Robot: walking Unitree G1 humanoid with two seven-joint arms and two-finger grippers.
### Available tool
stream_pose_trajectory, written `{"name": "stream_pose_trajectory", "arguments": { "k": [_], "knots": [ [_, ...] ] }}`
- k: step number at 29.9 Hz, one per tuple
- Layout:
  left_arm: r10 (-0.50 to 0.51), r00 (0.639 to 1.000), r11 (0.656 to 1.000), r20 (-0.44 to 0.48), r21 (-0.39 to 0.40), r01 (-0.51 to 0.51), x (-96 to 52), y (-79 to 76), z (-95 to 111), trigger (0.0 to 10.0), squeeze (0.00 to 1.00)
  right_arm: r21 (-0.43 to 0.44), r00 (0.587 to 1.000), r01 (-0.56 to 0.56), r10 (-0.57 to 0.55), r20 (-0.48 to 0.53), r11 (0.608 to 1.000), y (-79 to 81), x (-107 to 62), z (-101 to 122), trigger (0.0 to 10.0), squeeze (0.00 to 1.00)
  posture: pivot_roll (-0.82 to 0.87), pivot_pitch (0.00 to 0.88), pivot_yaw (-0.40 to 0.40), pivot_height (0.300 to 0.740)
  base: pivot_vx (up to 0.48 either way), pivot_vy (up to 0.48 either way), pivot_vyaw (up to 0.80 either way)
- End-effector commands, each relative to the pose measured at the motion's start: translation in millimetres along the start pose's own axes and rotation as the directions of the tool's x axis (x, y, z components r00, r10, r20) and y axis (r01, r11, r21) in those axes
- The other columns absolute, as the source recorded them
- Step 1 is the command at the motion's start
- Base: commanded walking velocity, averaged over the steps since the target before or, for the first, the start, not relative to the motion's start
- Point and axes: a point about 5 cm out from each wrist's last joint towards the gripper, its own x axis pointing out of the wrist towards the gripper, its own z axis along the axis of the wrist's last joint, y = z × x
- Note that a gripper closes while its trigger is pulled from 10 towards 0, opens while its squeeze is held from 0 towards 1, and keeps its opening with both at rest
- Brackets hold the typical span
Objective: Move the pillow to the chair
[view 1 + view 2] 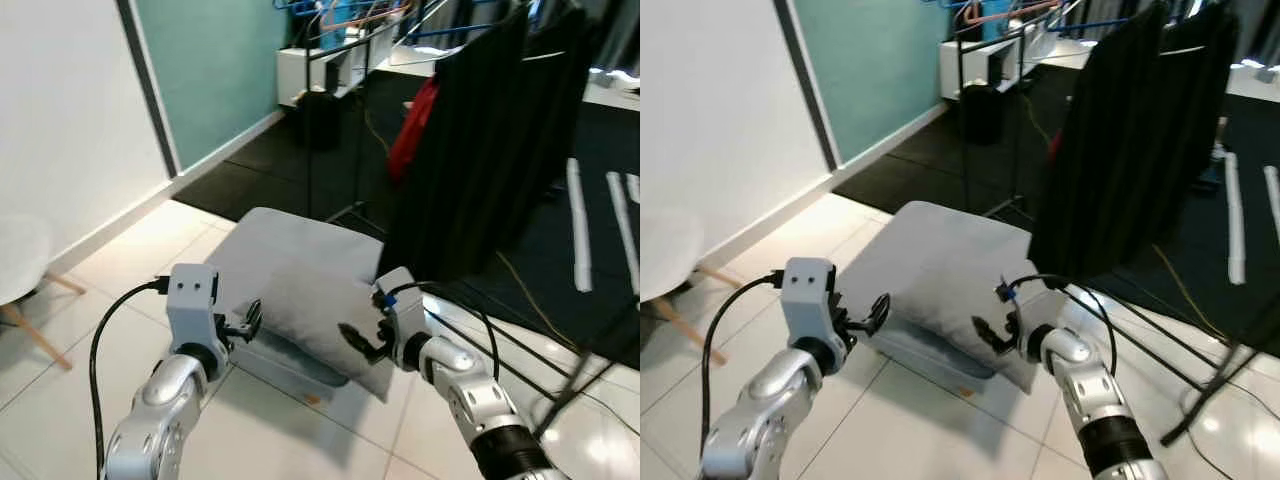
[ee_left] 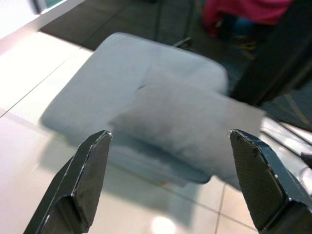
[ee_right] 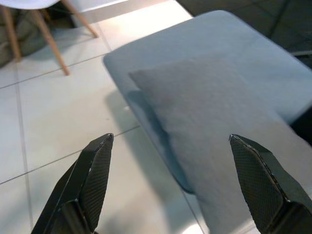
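Observation:
A grey pillow lies on top of a pale blue-grey floor cushion on the tiled floor. My left gripper is held at the pillow's left edge and stands open. My right gripper is at the pillow's right front corner, also open. In the left wrist view the pillow lies between and beyond the spread fingers. The right wrist view shows the pillow on the cushion ahead of the open fingers. A white chair with wooden legs stands at the far left.
A black cloth hangs on a rack right behind the cushion, with red fabric beside it. Black rack legs and cables cross the floor on the right. A white wall runs along the left.

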Motion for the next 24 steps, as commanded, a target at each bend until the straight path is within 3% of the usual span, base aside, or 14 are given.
{"name": "stream_pose_trajectory", "arguments": {
  "k": [1, 17, 24],
  "knots": [
    [-0.004, 1.0, 1.0, -0.004, -0.007, 0.004, 1.7, -1.1, -1.1, 10.0, 0.0, 0.01, 1.0, 0.021, -0.021, -0.016, 1.0, -3.6, -2.2, -5.9, 10.0, 0.0, -0.19, 0.014, -0.039, 0.74, 0.0, 0.0, 0.0],
    [-0.035, 0.999, 0.999, 0.001, -0.022, 0.035, 1.4, -5.0, -0.6, 10.0, 0.0, 0.018, 0.999, 0.033, -0.033, -0.019, 0.999, -6.2, -3.3, -7.1, 10.0, 0.0, -0.2, 0.014, -0.04, 0.74, 0.0, 0.0, 0.0],
    [-0.059, 0.998, 0.998, 0.005, -0.02, 0.059, 0.5, -7.2, 0.1, 10.0, 0.0, 0.022, 0.999, 0.037, -0.036, -0.016, 0.999, -6.2, -2.6, -6.5, 10.0, 0.0, -0.2, 0.016, -0.039, 0.74, 0.253, 0.0, 0.0]
  ]
}}
